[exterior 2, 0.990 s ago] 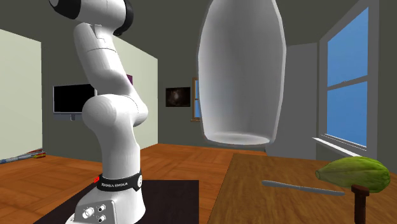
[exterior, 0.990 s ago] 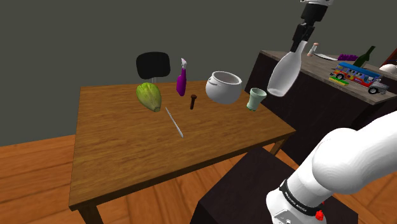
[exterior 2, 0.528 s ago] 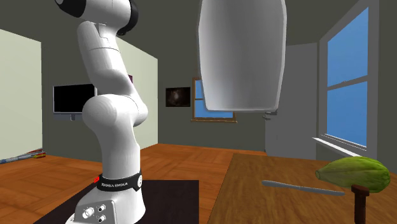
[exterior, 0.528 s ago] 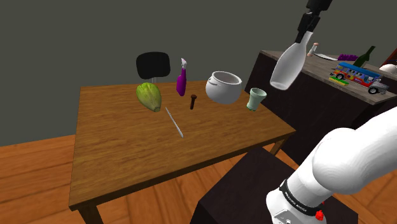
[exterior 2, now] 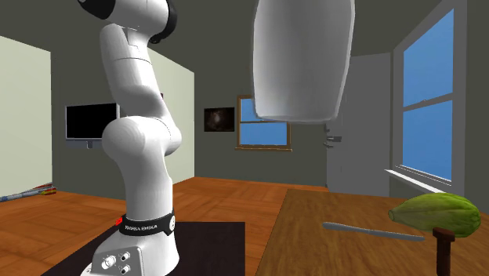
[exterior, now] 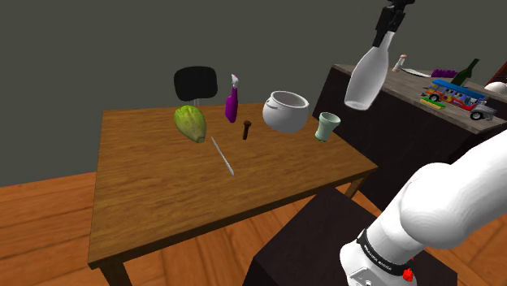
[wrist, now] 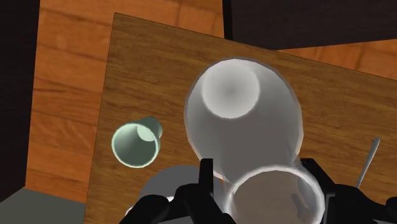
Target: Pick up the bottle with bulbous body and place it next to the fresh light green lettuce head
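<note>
A pale grey bottle (exterior: pixel 365 75) with a wide body and a slim neck hangs high in the air above the wooden table's (exterior: pixel 146 203) right end in the shoulder view. My black gripper (exterior: pixel 383 32) is shut on its neck, and the bottle tilts a little. In the wrist view the fingers (wrist: pixel 205 177) clasp the neck, with the bottle's body (wrist: pixel 242 121) hanging over the table below. The light green lettuce head (exterior: pixel 189 123) lies at the table's far side, well to the left of the bottle. The second exterior view has the bottle (exterior 2: pixel 302 59) large and high, and the lettuce (exterior 2: pixel 436 213) low at the right.
On the table stand a white pot (exterior: pixel 285 110), a pale green cup (exterior: pixel 326 126), a purple spray bottle (exterior: pixel 231 101), a small dark hammer-like object (exterior: pixel 245 128) and a knife (exterior: pixel 223 155). A dark sideboard (exterior: pixel 422 130) with a toy bus (exterior: pixel 457 96) stands at the right.
The gripper has lifted the bottle higher above the table's right end, and the bottle now hangs less tilted. Everything on the table stayed put.
</note>
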`<state>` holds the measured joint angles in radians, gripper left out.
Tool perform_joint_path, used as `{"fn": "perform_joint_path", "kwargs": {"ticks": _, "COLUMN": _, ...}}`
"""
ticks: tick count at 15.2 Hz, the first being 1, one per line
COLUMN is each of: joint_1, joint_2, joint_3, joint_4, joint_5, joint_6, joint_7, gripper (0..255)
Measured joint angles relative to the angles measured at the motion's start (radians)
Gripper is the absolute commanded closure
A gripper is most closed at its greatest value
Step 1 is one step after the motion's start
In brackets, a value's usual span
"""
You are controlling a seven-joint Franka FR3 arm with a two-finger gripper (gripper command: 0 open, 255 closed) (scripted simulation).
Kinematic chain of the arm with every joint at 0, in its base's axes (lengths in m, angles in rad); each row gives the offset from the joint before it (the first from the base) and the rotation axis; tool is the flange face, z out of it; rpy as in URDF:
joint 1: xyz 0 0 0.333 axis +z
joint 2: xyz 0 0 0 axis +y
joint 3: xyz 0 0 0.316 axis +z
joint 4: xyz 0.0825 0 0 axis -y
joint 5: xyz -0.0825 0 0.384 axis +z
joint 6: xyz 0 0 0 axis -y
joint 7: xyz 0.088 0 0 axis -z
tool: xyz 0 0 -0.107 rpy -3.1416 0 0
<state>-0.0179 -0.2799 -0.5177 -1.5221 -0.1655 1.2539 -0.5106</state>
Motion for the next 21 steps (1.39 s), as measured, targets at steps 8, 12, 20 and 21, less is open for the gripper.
{"fn": "perform_joint_path", "kwargs": {"ticks": 8, "joint_1": 0.056, "joint_2": 0.085, "joint_3": 0.078, "joint_4": -0.011, "joint_5": 0.063, "joint_6": 0.074, "joint_7": 0.150, "gripper": 255}}
{"fn": "perform_joint_path", "kwargs": {"ticks": 12, "joint_1": 0.082, "joint_2": 0.159, "joint_3": 0.103, "joint_4": 0.019, "joint_5": 0.100, "joint_6": 0.107, "joint_7": 0.207, "gripper": 255}}
{"fn": "perform_joint_path", "kwargs": {"ticks": 20, "joint_1": 0.134, "joint_2": 0.325, "joint_3": 0.157, "joint_4": 0.115, "joint_5": 0.169, "joint_6": 0.164, "joint_7": 0.325, "gripper": 255}}
{"fn": "perform_joint_path", "kwargs": {"ticks": 21, "joint_1": 0.139, "joint_2": 0.355, "joint_3": 0.163, "joint_4": 0.145, "joint_5": 0.180, "joint_6": 0.162, "joint_7": 0.337, "gripper": 255}}
